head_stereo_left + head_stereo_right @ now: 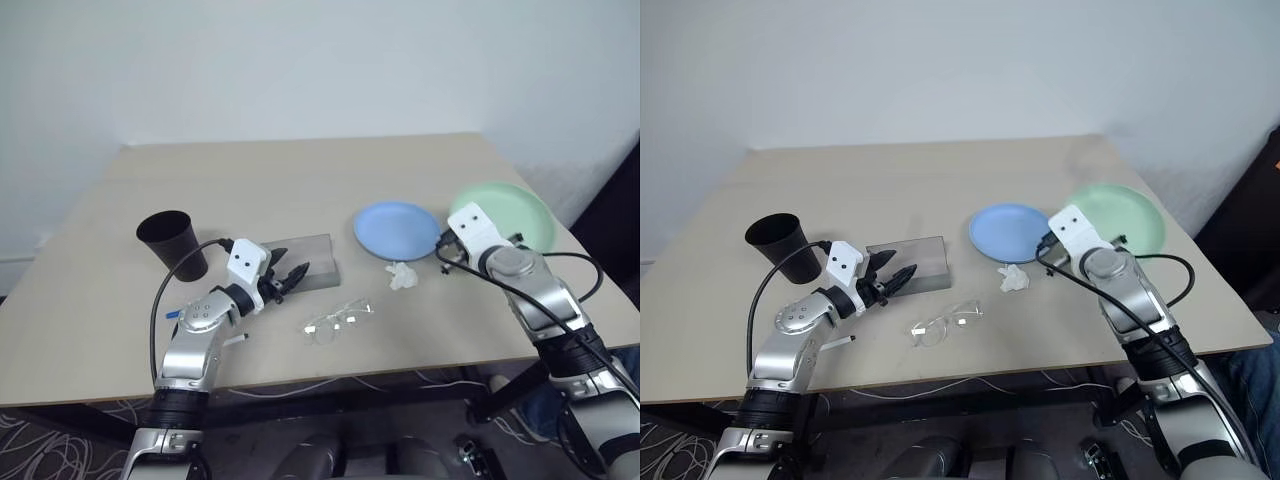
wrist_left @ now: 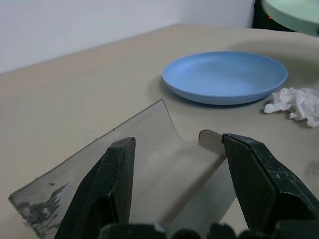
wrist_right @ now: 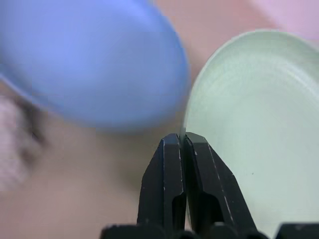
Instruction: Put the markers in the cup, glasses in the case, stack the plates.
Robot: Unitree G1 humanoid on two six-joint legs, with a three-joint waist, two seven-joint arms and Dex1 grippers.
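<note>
**Desk:** What lies nearest the camera?

**Photographer:** The glasses [image 1: 338,320], clear-framed, flat on the table [image 1: 300,170] close to its near edge, their long axis running roughly left to right. Just beyond them sits the grey case [image 1: 305,262]. The left gripper [image 1: 290,279] hovers at the case's near left end, its 2 black fingers parted and holding nothing; in the left wrist view the case's translucent lid [image 2: 149,149] stands between them.

**Desk:** Which arm is closer to the glasses?

**Photographer:** The left, clearly. The glasses lie just to its right and nearer the camera; the case is directly ahead of it. The right gripper [image 3: 180,144] is well apart from both, pressed shut on the rim of the mint green plate [image 1: 520,212] where it neighbours the light blue plate [image 1: 396,229].

**Desk:** So the plates are unstacked?

**Photographer:** Yes, 2 plates side by side, rims near each other but apart. The green one is held in the air close to the table's right edge; the blue one is inboard of it, with bare table behind. A small white wad [image 1: 403,276] sits just in front of the blue plate.

**Desk:** And the rest?

**Photographer:** The black cup [image 1: 173,243] stands upright left of the case. 1 marker [image 1: 236,340] peeks out beside the left forearm, mostly hidden; whether the second is there cannot be told. Judging by this, none of the 3 jobs is finished. The right arm already has the green plate in its grip.
</note>
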